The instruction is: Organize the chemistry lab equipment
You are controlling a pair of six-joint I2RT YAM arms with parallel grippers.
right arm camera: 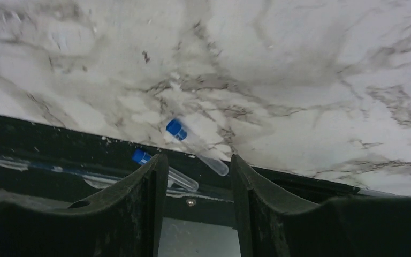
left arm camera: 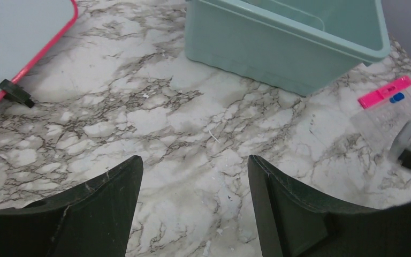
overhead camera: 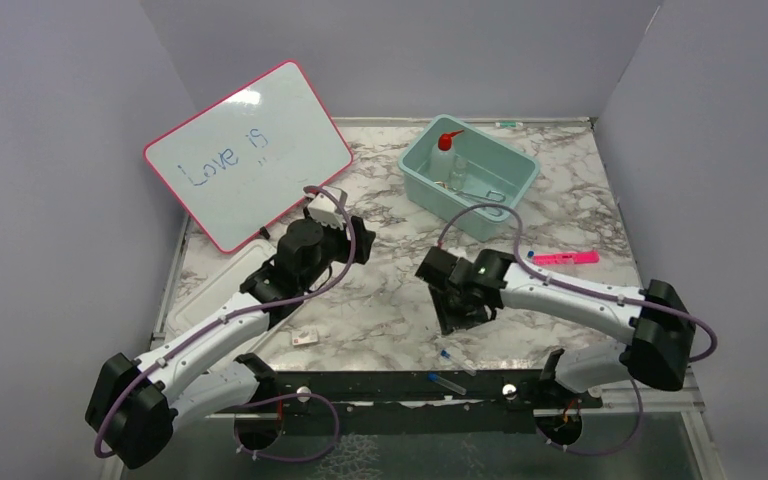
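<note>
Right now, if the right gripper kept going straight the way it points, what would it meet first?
Most likely the blue-capped tube on the marble tabletop, right ahead of the right gripper; a second tube lies beside it. Depth is unclear.

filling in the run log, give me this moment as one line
left claw: open, empty | right claw: open, facing blue-capped tube at near edge | squeeze bottle: in teal bin

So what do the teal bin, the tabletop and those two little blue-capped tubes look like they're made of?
Bin: probably moulded plastic, smooth matte teal, with a rolled rim.
Tabletop: white with grey veins like marble and a faint sheen; could be stone or printed laminate.
Tubes: clear bodies, plastic or glass, unclear which; the blue caps look plastic.
</note>
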